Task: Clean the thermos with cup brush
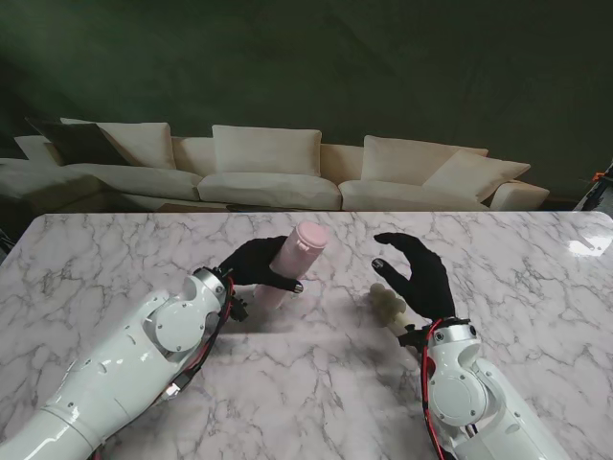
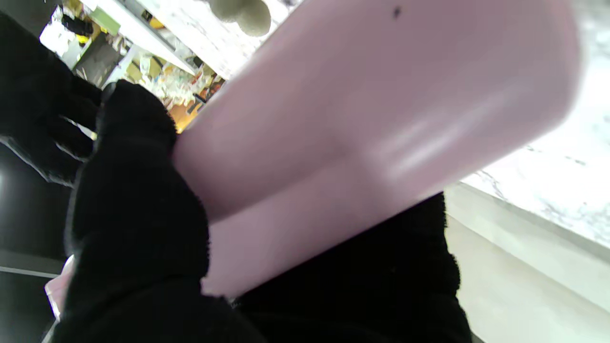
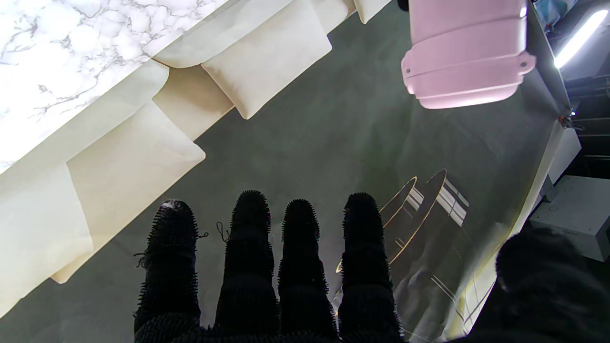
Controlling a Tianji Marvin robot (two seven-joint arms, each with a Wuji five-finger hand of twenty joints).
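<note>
Our left hand (image 1: 257,263) has its fingers (image 2: 138,190) wrapped round the pink thermos (image 1: 295,261), tilted and lifted off the marble worktop (image 1: 115,268). Our right hand (image 1: 418,275) is spread wide, gripping nothing. The cup brush (image 1: 387,305) sits just beside that hand on the worktop.

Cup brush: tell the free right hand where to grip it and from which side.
Judging by the stand view, the cup brush lies on the table under the open right hand, sponge head toward the thermos. Its handle is mostly hidden by the wrist. Probably grip the handle from above, behind the head, leaving the sponge free.
</note>
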